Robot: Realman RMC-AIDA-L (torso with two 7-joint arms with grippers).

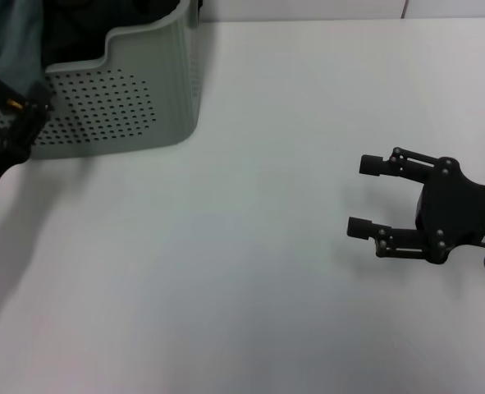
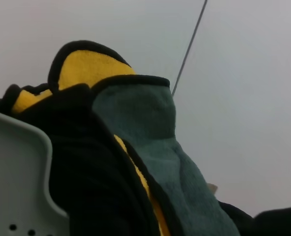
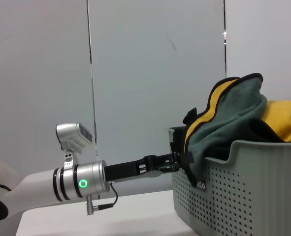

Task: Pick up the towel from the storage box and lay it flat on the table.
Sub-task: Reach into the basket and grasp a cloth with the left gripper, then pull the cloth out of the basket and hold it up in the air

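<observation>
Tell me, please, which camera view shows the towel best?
The right wrist view: there the towel shows in large part, heaped above the rim of the storage box, with the left tool at its edge. The left wrist view shows only a close part of its folds. The head view shows only a grey-green strip at the corner.

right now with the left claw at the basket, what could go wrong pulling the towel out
1. The left claw meets the towel right at the storage box rim; a shallow pinch might slip.
2. The towel is bunched and draped over that rim, so lifting may drag or tip the box.
3. The right claw hangs open over the table, well away, so nothing steadies the box.
</observation>
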